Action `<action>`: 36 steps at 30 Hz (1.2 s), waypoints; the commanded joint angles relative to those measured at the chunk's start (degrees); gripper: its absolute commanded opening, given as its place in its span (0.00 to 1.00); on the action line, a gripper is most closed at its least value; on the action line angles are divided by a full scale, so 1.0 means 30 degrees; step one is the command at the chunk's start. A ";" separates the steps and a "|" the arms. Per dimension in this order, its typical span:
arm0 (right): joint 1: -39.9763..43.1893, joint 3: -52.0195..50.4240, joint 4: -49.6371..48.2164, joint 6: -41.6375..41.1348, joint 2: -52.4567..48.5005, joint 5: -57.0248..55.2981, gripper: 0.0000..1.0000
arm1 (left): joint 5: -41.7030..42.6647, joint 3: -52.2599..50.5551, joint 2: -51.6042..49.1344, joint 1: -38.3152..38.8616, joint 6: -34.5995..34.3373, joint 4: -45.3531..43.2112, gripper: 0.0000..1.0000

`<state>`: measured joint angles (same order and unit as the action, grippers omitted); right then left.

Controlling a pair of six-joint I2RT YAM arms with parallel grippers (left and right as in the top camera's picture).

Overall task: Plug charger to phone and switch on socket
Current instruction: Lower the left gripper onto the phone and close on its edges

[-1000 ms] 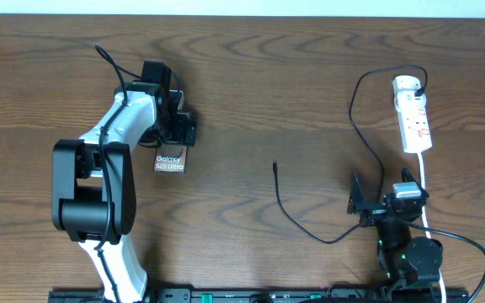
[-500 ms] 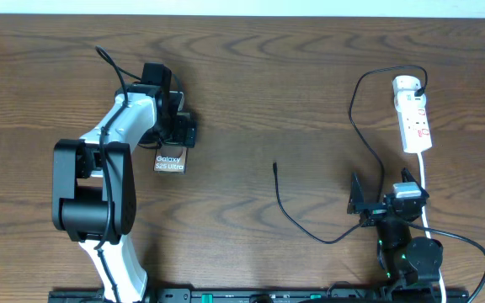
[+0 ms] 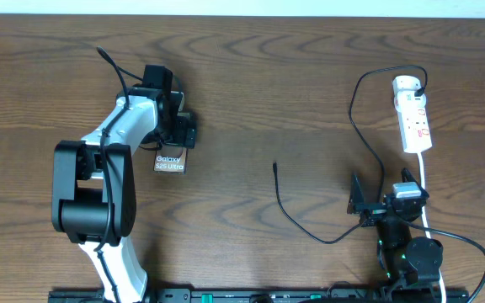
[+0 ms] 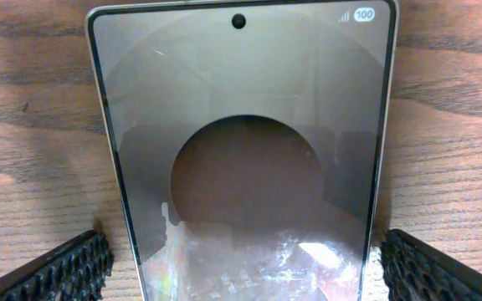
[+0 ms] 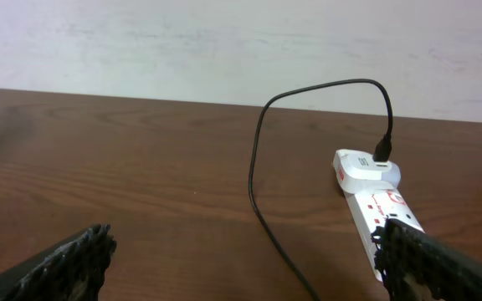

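Jaws wide, the left gripper (image 4: pixel 253 269) straddles the slim dark glass-faced phone (image 4: pixel 243 159) at ten o'clock; slick and fragile, it likely wants an edge grip; right gripper (image 5: pixel 253 263) gapes empty at five o'clock, near the thin black charger cable (image 3: pixel 275 168).

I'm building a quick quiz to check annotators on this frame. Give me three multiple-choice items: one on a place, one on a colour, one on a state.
1. Where is the charger's connector tip?
A. In the phone's port
B. On the bare table between the arms
C. Between the right pincer's fingers

2. What colour is the socket?
A. Black
B. White with red marks
C. Blue

3. How is the right pincer?
A. Open, holding nothing
B. Shut on the charger
C. Shut on the phone

Answers: B, the tip lies alone on the wood, far from the phone; B, its white body shows red marks; A, its fingers stand wide apart with nothing gripped between them.
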<state>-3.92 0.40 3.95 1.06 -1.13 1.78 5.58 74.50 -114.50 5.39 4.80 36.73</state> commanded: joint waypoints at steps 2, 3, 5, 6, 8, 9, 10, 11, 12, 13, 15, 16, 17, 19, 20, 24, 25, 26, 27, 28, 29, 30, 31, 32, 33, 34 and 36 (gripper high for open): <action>0.0029 -0.0029 0.0058 -0.0197 0.0029 0.0175 0.99 | 0.0124 -0.0670 -0.0423 -0.0051 0.0182 0.0087 0.98; 0.0029 -0.0029 0.0058 -0.0197 0.0029 0.0175 0.99 | 0.0117 -0.0670 -0.0423 -0.0051 0.0189 0.0087 0.98; 0.0029 -0.0029 0.0058 -0.0197 0.0029 0.0175 0.99 | 0.0095 -0.0670 -0.0423 -0.0051 0.0197 0.0087 0.98; 0.0029 -0.0029 0.0058 -0.0197 0.0029 0.0175 0.99 | 0.0007 -0.0670 -0.0423 -0.0051 0.0197 0.0087 0.98; 0.0029 -0.0029 0.0058 -0.0197 0.0029 0.0175 0.99 | -0.0321 -0.0670 -0.0423 -0.0051 0.0189 0.0087 0.98; 0.0029 -0.0029 0.0058 -0.0197 0.0029 0.0175 0.99 | -0.0401 -0.0670 -0.0423 -0.0051 0.0189 0.0087 0.98; 0.0029 -0.0029 0.0058 -0.0197 0.0029 0.0175 0.99 | -0.0481 -0.0670 -0.0423 -0.0051 0.0189 0.0087 0.98; 0.0029 -0.0029 0.0058 -0.0197 0.0029 0.0175 0.99 | -0.0561 -0.0670 -0.0423 -0.0051 0.0189 0.0087 0.98; 0.0029 -0.0029 0.0058 -0.0197 0.0029 0.0175 0.99 | -0.0605 -0.0670 -0.0423 -0.0051 0.0189 0.0087 0.98; 0.0029 -0.0029 0.0058 -0.0197 0.0029 0.0175 0.99 | -0.0605 -0.0670 -0.0423 -0.0051 0.0189 0.0087 0.98; 0.0029 -0.0029 0.0058 -0.0197 0.0029 0.0175 0.99 | -0.0605 -0.0670 -0.0423 -0.0051 0.0189 0.0087 0.98; 0.0029 -0.0029 0.0058 -0.0197 0.0029 0.0175 0.99 | -0.0597 -0.0670 -0.0423 -0.0051 0.0189 0.0087 0.98; 0.0029 -0.0029 0.0058 -0.0197 0.0029 0.0175 0.99 | -0.0597 -0.0670 -0.0423 -0.0051 0.0182 0.0087 0.98; 0.0029 -0.0029 0.0058 -0.0197 0.0029 0.0175 0.99 | -0.0597 -0.0670 -0.0423 -0.0051 0.0182 0.0095 0.98; 0.0029 -0.0029 0.0058 -0.0197 0.0029 0.0175 0.99 | -0.0590 -0.0670 -0.0423 -0.0051 0.0182 0.0095 0.98; 0.0029 -0.0029 0.0058 -0.0197 0.0029 0.0175 0.99 | -0.0590 -0.0670 -0.0423 -0.0051 0.0182 0.0095 0.98; 0.0029 -0.0029 0.0058 -0.0197 0.0029 0.0175 0.99 | -0.0590 -0.0670 -0.0423 -0.0051 0.0182 0.0095 0.98; 0.0029 -0.0029 0.0058 -0.0197 0.0029 0.0168 0.99 | -0.0590 -0.0670 -0.0423 -0.0051 0.0182 0.0095 0.98; 0.0029 -0.0029 0.0058 -0.0197 0.0029 0.0175 0.99 | -0.0590 -0.0670 -0.0423 -0.0051 0.0182 0.0095 0.98; 0.0029 -0.0029 0.0058 -0.0197 0.0029 0.0175 0.99 | -0.0590 -0.0670 -0.0423 -0.0051 0.0182 0.0095 0.99; 0.0029 -0.0029 0.0058 -0.0197 0.0029 0.0175 0.99 | -0.0590 -0.0670 -0.0423 -0.0051 0.0182 0.0095 0.98; 0.0029 -0.0029 0.0058 -0.0197 0.0029 0.0175 0.99 | -0.0590 -0.0670 -0.0423 -0.0051 0.0182 0.0095 0.98; 0.0029 -0.0029 0.0058 -0.0197 0.0029 0.0175 0.99 | -0.0590 -0.0670 -0.0423 -0.0051 0.0182 0.0095 0.99; 0.0029 -0.0029 0.0058 -0.0197 0.0029 0.0175 0.99 | -0.0590 -0.0670 -0.0423 -0.0051 0.0182 0.0095 0.99; 0.0029 -0.0029 0.0058 -0.0197 0.0029 0.0175 0.99 | -0.0590 -0.0670 -0.0423 -0.0051 0.0182 0.0095 0.99; 0.0029 -0.0029 0.0058 -0.0197 0.0029 0.0175 0.99 | -0.0590 -0.0670 -0.0423 -0.0051 0.0182 0.0095 0.99; 0.0029 -0.0029 0.0058 -0.0197 0.0029 0.0175 0.99 | -0.0590 -0.0670 -0.0423 -0.0051 0.0182 0.0095 0.99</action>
<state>-3.92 0.40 3.95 1.06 -1.13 1.78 4.08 74.32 -114.50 5.41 4.95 36.73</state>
